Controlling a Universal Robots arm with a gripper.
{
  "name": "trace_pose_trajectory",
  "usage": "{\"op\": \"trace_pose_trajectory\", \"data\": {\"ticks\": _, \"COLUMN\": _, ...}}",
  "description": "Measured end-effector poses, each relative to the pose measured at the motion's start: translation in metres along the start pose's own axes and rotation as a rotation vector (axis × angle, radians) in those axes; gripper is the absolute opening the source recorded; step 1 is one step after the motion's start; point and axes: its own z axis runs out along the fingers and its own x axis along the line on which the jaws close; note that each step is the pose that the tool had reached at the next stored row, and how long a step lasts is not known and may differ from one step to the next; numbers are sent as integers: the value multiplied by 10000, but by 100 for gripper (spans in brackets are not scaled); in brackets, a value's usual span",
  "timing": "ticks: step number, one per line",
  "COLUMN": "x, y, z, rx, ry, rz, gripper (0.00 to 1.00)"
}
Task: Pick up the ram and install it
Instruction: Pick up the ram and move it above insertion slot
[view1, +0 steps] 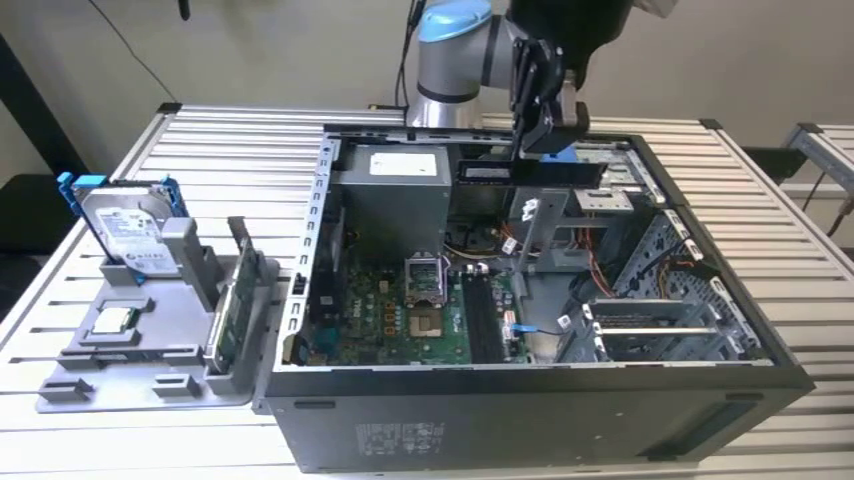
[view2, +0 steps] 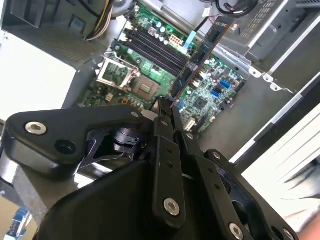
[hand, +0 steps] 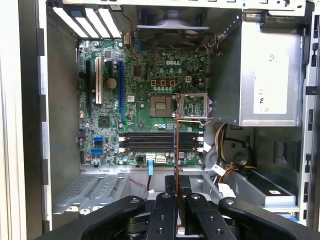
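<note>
In the exterior view my gripper hangs over the back of the open computer case, shut on the ram, a long dark stick held level above the case interior. In the second wrist view the ram runs away from the gripper over the green motherboard. The first wrist view has the ram edge-on as a thin line rising from the gripper, crossing the black memory slots below the processor socket.
A grey holder stands at the exterior view's left with a silver hard drive in blue brackets, a green card and a small chip. Inside the case are the power supply, loose cables and a drive cage.
</note>
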Motion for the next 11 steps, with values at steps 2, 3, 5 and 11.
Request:
{"op": "trace_pose_trajectory", "data": {"ticks": 2, "x": -33, "y": 1, "z": 3, "rx": 1, "ry": -1, "rz": 5, "gripper": 14}}
{"op": "trace_pose_trajectory", "data": {"ticks": 3, "x": -49, "y": 1, "z": 3, "rx": 0, "ry": 0, "rz": 7, "gripper": 14}}
{"op": "trace_pose_trajectory", "data": {"ticks": 5, "x": -76, "y": 1, "z": 5, "rx": 0, "ry": -1, "rz": 10, "gripper": 14}}
{"op": "trace_pose_trajectory", "data": {"ticks": 11, "x": -93, "y": 2, "z": 6, "rx": 0, "ry": -1, "rz": 12, "gripper": 14}}
